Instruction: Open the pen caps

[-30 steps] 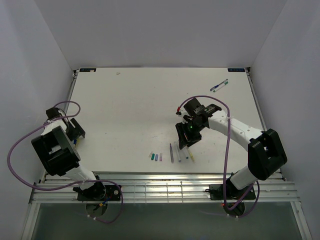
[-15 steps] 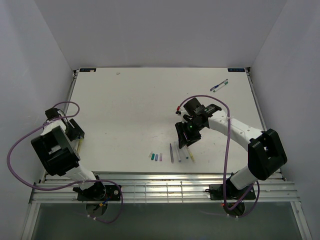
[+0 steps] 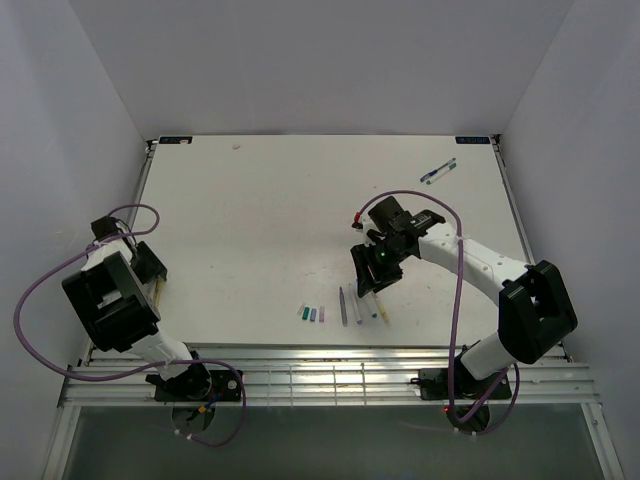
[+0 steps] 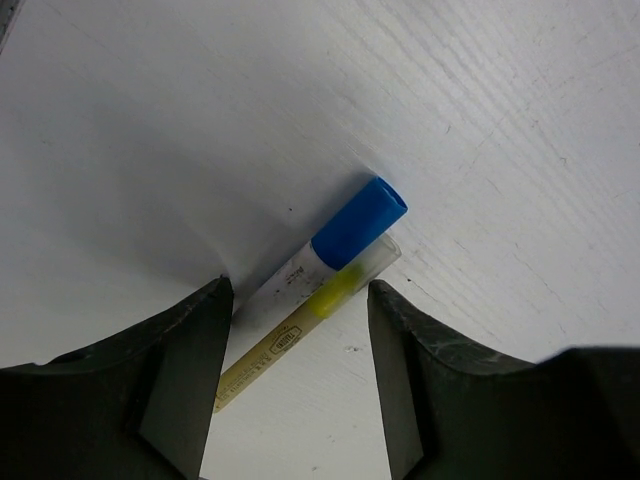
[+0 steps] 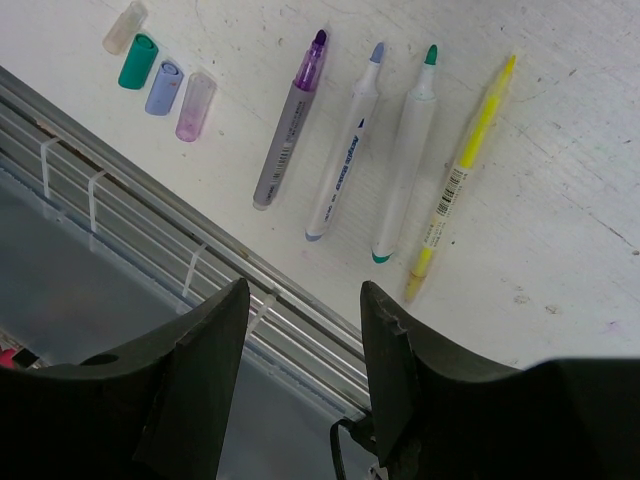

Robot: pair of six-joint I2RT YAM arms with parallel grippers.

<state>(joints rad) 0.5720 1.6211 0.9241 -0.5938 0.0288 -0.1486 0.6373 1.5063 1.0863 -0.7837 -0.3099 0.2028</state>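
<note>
Your left claw [image 4: 298, 290] sits low over the counter [image 3: 260, 200] near its left edge, fingers spread wide and closed on nothing. Two pens lie between them, side by side and touching: a blue-capped pen [image 4: 300, 270] with its blue cap [image 4: 358, 222] on, and a yellow pen [image 4: 285, 343] under a clear cap [image 4: 372, 258]. You cannot tell whether either finger touches them.

Moving right, near the counter's front edge, four loose caps lie in a short row, close together but apart: a pale cap [image 5: 125, 27], a green cap [image 5: 138, 61], a light blue cap [image 5: 163, 86] and a purple cap [image 5: 195, 105]. Just right of them four uncapped pens lie roughly parallel with bare tips: a purple-tipped pen [image 5: 290, 120], a blue-tipped pen [image 5: 345, 150], a green-tipped pen [image 5: 405, 160] and a yellow-tipped pen [image 5: 460, 170].

Your right claw [image 5: 303, 290] hangs above that group, fingers wide apart and empty. At the far back right a pair of pens [image 3: 438, 172] lies together, too small for you to see whether they are capped
</note>
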